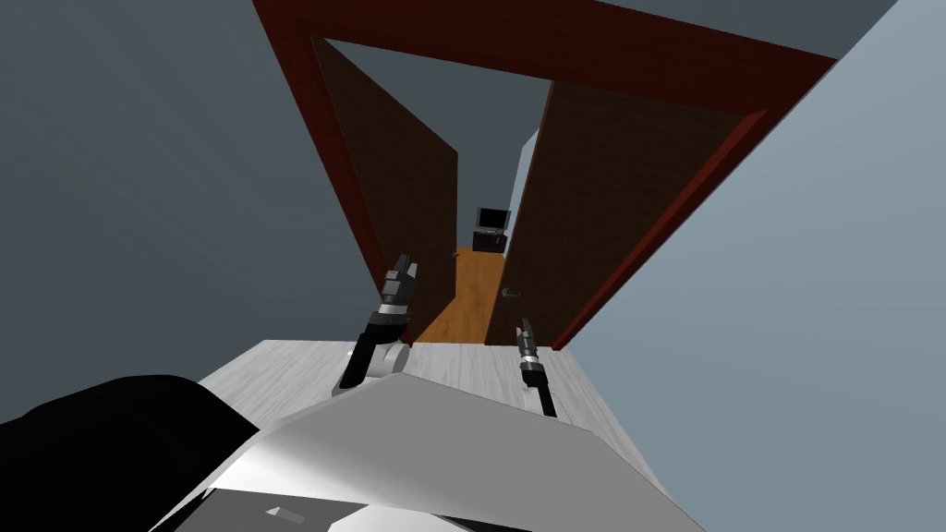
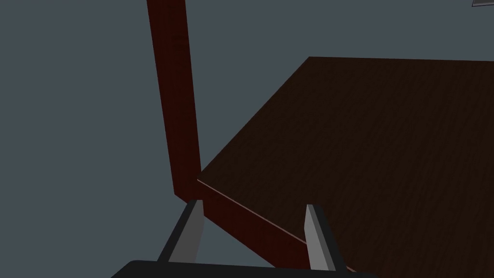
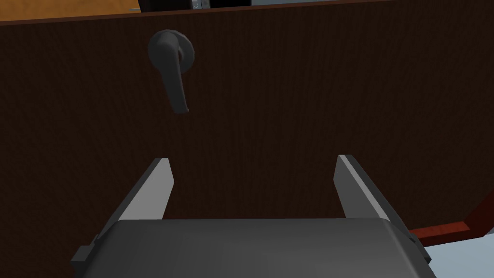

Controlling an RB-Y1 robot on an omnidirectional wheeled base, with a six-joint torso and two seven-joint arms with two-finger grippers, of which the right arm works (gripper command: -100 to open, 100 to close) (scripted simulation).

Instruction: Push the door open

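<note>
A doorway with a red-brown frame (image 1: 296, 111) holds two dark brown leaves, both swung partly away from me. The left leaf (image 1: 406, 185) stands just beyond my left gripper (image 1: 400, 272). That gripper (image 2: 253, 212) is open, its fingers apart with nothing between them, short of the leaf and the frame. The right leaf (image 1: 600, 203) carries a dark lever handle (image 1: 509, 292). My right gripper (image 1: 525, 325) is open and faces this leaf (image 3: 289, 96) from close by, with the handle (image 3: 171, 67) a little beyond its fingertips (image 3: 161, 164).
Grey walls (image 1: 139, 185) flank the doorway on both sides. Through the gap between the leaves runs an orange wooden floor (image 1: 466, 296) up to a dark cabinet with a screen (image 1: 491, 231). Pale floor (image 1: 462, 365) lies under me.
</note>
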